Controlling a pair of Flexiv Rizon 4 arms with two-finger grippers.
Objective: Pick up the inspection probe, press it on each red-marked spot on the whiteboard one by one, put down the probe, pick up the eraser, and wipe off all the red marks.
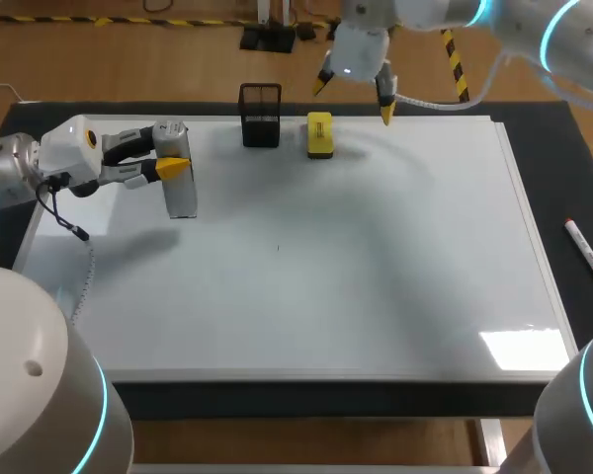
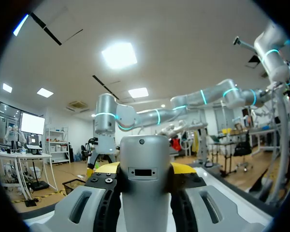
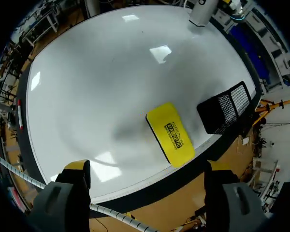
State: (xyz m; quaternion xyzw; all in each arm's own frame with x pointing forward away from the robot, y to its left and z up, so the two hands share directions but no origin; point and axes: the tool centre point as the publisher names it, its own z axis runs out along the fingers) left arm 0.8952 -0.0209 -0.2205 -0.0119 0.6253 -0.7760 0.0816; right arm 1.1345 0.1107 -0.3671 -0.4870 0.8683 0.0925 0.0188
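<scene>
The inspection probe [image 1: 182,193], a silver cylinder, hangs upright over the whiteboard's [image 1: 306,286] far left part, and my left gripper [image 1: 175,163] is shut on its upper half. In the left wrist view the probe [image 2: 145,188] fills the space between the yellow tips of that gripper [image 2: 145,169]. The yellow eraser [image 1: 319,135] lies flat at the board's far edge. My right gripper [image 1: 354,99] hovers open just above and behind it. From the right wrist, the eraser [image 3: 170,134] lies ahead of the right gripper [image 3: 147,166], apart from both fingers. I see no red marks on the board.
A black mesh holder [image 1: 261,116] stands on the far edge left of the eraser, and it shows beside the eraser [image 3: 227,113] in the right wrist view. A red marker [image 1: 587,253] lies on the dark mat right of the board.
</scene>
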